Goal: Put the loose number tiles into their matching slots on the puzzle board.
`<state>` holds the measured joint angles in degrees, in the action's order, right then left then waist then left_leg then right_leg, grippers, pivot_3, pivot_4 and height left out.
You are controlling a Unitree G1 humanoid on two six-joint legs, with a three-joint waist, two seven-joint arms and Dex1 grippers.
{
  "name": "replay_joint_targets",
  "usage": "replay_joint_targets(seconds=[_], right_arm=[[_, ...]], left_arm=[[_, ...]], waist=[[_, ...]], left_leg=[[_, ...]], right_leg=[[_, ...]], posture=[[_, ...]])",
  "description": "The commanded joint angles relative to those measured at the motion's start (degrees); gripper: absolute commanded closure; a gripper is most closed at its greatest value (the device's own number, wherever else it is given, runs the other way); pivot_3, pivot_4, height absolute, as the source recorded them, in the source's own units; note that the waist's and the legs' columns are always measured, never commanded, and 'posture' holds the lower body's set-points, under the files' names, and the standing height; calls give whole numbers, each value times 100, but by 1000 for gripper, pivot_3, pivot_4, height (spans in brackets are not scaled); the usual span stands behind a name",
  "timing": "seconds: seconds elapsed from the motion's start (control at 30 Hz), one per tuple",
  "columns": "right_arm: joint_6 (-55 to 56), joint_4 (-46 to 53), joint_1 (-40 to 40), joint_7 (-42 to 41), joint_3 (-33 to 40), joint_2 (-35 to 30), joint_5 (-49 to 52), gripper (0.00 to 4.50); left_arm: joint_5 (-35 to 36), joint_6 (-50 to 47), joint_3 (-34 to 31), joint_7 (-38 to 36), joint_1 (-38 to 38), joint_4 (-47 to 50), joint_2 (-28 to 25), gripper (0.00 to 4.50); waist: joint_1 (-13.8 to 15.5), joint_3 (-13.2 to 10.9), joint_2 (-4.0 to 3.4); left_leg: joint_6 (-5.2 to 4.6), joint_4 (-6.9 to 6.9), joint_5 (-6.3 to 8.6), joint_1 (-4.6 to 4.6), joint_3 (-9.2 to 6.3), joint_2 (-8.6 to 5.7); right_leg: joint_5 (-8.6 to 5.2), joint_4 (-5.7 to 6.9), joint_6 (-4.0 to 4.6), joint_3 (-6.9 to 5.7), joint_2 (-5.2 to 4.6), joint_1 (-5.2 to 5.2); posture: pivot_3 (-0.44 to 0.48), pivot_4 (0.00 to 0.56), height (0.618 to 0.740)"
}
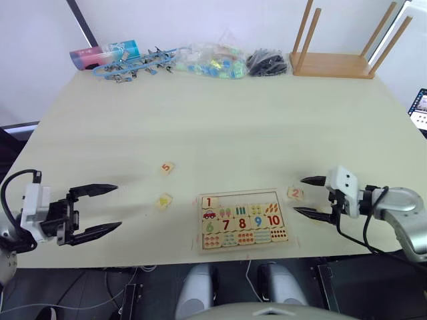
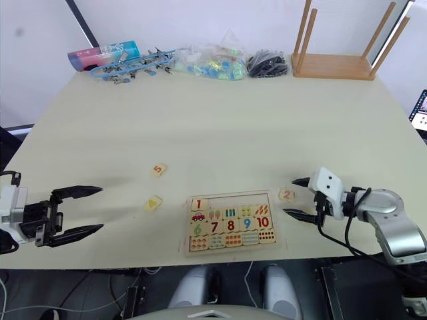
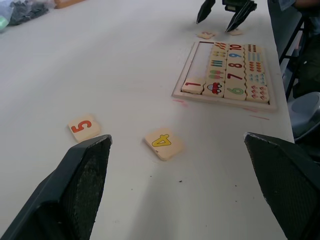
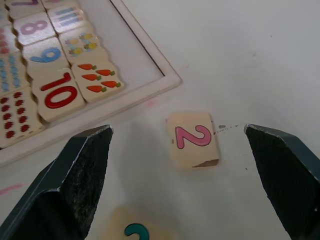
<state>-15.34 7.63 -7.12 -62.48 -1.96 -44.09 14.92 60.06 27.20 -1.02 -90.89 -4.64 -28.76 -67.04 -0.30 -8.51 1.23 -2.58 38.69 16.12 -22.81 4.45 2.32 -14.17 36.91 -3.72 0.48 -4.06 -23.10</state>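
While spread, fingers [image 4: 90, 165] flanking 2 tile [image 4: 193, 138]

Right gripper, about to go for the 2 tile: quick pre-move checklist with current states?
1. Right gripper open: ok, its fingers stand wide apart.
2. 2 tile between the fingers: ok, centred in the right wrist view, flat on the table, digit up.
3. 2 tile free of neighbours: not ok, a second loose tile lies close by, near the fingers.
4. Slot 2 free: ok, the puzzle board has only the 1 tile in its first row; the rest is bare.
5. Left gripper out of the way: ok, open, far left, near the 4 tile and 5 tile.
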Motion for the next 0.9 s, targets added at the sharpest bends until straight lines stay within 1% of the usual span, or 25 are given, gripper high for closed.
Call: replay_joint_targets(seconds=[0.03, 0.23, 0.4, 0.9], right_arm=[[-65, -18, -123, -23, -81, -110, -100, 87], [71, -309, -319, -118, -229, -170, -278, 87], [95, -504, -472, -150, -262, -123, -329, 87], [-25, -624, -584, -428, -356, -132, -239, 87]], left_arm=[[232, 123, -43, -161, -8, 23, -31, 0], [416, 190, -22, -161, -28, 42, -46, 0], [488, 186, 121, -161, -39, 98, -110, 0], [572, 528, 925, -161, 161, 35, -423, 0]], waist=[[2, 0, 0], [-15, 0, 0], [-15, 0, 0], [-21, 1, 2]], left_leg=[[0, 0, 0, 0, 0, 0], [0, 0, 0, 0, 3, 0], [0, 0, 0, 0, 8, 0], [0, 0, 0, 0, 19, 1]], right_leg=[[0, 0, 0, 0, 0, 0], [0, 0, 0, 0, 0, 0], [0, 0, 0, 0, 0, 0], [0, 0, 0, 0, 1, 0]], posture=[[0, 150, 737], [0, 150, 737], [0, 150, 737], [0, 150, 737]])
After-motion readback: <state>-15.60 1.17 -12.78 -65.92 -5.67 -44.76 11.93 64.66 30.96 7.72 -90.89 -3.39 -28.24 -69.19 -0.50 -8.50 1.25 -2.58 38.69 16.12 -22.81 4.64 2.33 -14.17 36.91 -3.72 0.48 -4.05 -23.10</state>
